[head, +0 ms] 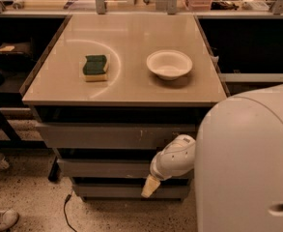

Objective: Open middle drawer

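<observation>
The middle drawer (107,168) is a shallow plain grey front under the table, between the taller scratched top front (117,135) and the narrow bottom front (112,191). It looks closed, about flush with the others. My gripper (149,187) is a cream-coloured tip at the end of the white wrist (174,159). It points down and left in front of the right part of the middle and bottom fronts. I cannot tell whether it touches either front.
On the beige table top (131,88) lie a green and yellow sponge (95,67) and a white bowl (169,64). My white arm housing (247,163) fills the lower right. A cable (66,211) lies on the speckled floor, with a shoe (1,220) at the lower left.
</observation>
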You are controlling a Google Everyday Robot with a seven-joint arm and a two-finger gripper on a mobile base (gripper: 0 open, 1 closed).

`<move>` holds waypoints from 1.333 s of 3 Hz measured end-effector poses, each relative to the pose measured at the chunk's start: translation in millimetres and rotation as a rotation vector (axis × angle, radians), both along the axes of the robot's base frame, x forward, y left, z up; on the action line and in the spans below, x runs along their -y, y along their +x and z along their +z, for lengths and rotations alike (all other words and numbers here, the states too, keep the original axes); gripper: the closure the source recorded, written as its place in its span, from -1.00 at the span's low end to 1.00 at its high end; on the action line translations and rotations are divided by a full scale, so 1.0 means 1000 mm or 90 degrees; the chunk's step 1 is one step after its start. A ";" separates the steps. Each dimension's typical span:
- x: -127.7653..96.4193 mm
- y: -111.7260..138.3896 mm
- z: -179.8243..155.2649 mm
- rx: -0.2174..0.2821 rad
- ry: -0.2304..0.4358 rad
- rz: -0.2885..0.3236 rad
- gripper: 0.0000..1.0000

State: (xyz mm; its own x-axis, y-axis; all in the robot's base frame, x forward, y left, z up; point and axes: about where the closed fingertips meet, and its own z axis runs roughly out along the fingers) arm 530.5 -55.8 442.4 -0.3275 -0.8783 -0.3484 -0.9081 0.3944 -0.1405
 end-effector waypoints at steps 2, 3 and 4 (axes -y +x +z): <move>0.004 -0.014 -0.054 -0.048 -0.029 0.013 -1.00; 0.004 -0.014 -0.052 -0.049 -0.029 0.013 -1.00; 0.003 -0.014 -0.050 -0.050 -0.029 0.013 -1.00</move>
